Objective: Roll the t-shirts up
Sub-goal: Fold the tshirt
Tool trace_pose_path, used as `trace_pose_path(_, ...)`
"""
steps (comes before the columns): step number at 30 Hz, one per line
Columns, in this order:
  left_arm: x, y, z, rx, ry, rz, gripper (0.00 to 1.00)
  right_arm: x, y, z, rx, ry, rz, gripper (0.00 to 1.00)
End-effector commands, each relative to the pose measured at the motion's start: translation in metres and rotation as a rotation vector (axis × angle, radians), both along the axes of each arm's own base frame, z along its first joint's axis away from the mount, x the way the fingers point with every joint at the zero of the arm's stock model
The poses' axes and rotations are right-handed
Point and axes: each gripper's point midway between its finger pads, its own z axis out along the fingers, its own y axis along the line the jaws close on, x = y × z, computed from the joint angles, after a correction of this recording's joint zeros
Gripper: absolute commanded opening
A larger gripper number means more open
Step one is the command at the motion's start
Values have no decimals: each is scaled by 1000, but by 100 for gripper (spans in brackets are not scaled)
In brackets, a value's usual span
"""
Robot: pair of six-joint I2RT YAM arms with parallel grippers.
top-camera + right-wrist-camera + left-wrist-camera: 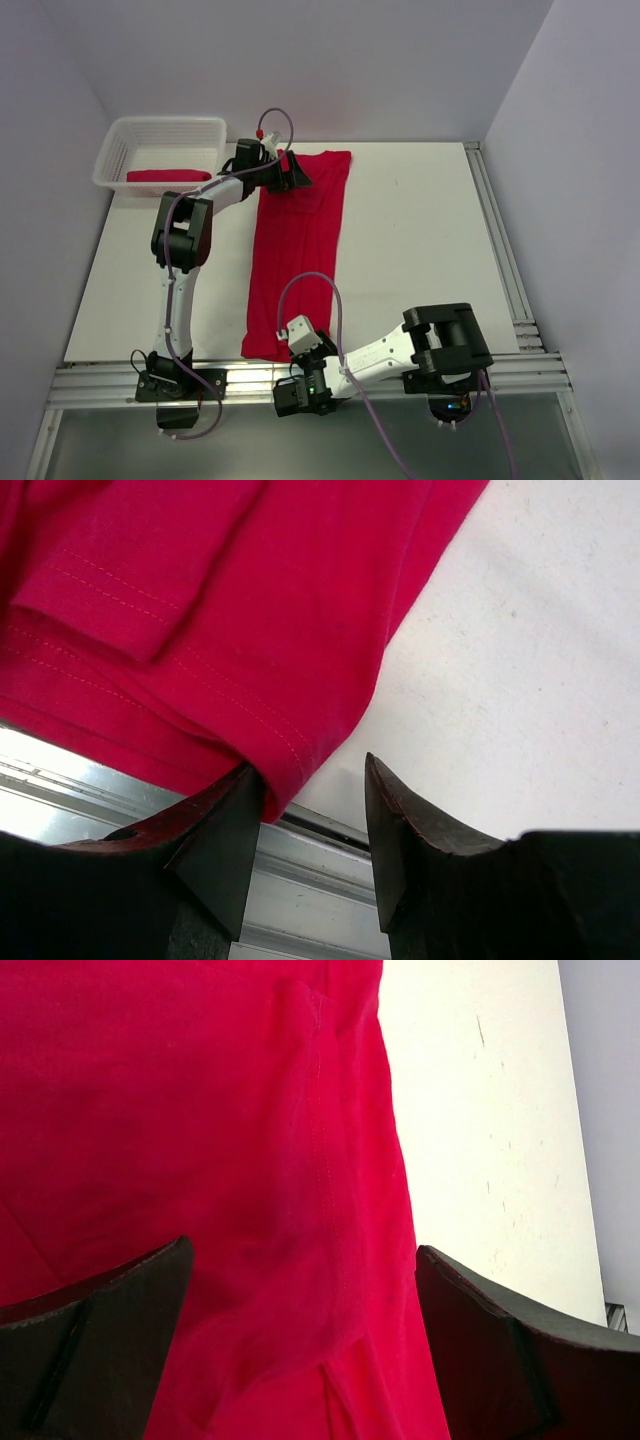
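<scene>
Top external: one t-shirt [298,250] lies folded mid-frame, a second t-shirt [168,176] in the basket [112,150] upper left. Left wrist: your left pincer [300,1250] gapes wide over red cloth. Right wrist: your right pincer [310,780], half open, touches the shirt's corner.

White table [420,230], pale grey walls [300,60] on three sides, aluminium rail [100,385] at near edge
</scene>
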Motion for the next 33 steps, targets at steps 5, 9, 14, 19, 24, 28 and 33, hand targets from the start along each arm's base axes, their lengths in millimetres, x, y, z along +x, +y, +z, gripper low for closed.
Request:
trace_pose_path(5,11,-10,36,-33,-68,23,100,6,12,19,91,-55,-9,52)
trace_pose_path(9,11,-15,30,-43,-50,14,100,3,23,19,92,-39,14,52)
trace_pose_path(14,9,-16,34,-34,-68,15,100,-1,27,22,101,-26,43,52)
trace_pose_path(19,10,-15,37,-32,-72,17,99,3,23,17,84,-29,37,51)
trace_pose_path(24,9,-17,35,-40,-65,16,100,7,26,13,66,-38,27,50)
trace_pose_path(28,10,-17,31,-37,-58,17,100,15,22,10,62,-49,-7,45)
trace_pose_path(33,10,-17,28,-37,-55,20,99,20,21,9,91,-61,-44,37)
